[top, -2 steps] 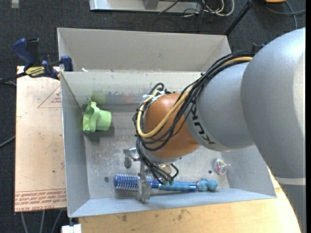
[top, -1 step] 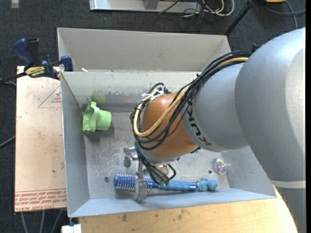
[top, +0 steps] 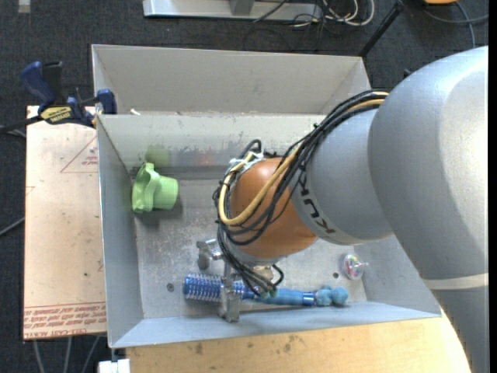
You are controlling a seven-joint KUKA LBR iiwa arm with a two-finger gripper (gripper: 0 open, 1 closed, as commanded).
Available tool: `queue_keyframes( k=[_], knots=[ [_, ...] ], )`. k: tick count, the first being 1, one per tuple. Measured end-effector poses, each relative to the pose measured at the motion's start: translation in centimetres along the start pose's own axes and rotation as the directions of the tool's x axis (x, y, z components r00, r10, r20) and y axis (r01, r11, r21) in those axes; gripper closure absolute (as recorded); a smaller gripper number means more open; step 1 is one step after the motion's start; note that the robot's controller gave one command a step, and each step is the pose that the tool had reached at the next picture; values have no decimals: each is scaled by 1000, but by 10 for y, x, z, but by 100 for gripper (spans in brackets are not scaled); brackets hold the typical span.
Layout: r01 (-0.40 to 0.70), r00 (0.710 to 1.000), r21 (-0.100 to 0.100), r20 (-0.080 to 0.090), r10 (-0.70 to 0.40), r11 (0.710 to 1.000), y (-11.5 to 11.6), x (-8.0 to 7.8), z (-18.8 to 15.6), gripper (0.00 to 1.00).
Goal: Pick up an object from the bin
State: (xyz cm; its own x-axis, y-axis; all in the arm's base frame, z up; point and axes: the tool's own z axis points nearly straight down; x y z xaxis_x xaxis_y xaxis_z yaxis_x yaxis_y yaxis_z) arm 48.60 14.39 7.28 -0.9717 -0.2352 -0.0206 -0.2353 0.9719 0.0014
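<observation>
The gripper [top: 226,284] is hanging low over the front edge of the bin [top: 118,231], just left of the middle and right above a blue brush [top: 268,295]. The brush is lying flat along the front wall, its bristle head pointing toward the front-left corner and its rounded handle end toward the front-right corner. The orange cover and cables on the wrist are hiding much of the tool, so I cannot tell whether it is standing wide or narrow; nothing is showing as held.

By my judgement the step in hand is closing on the brush where the bristle head is meeting the handle. Doing it well is calling for a grip across the thin neck rather than along it; for coming straight down so the front wall is not getting struck; and for squeezing the hard stem, not the springy bristles, which are likely giving way and letting the brush twist. The lift is wanting to go straight up, since a long handle caught off-centre is likely tipping.

A green plastic piece [top: 154,189] is sitting near the left wall, well apart; a small clear trinket [top: 353,267] is lying near the right wall, near the handle's end but not touching it.
</observation>
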Motion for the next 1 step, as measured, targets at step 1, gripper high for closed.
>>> queue_keyframes(
  k=[1],
  knots=[
    [-3,1000,-1,4,3,1000,0,-2,0,0]
  ],
)
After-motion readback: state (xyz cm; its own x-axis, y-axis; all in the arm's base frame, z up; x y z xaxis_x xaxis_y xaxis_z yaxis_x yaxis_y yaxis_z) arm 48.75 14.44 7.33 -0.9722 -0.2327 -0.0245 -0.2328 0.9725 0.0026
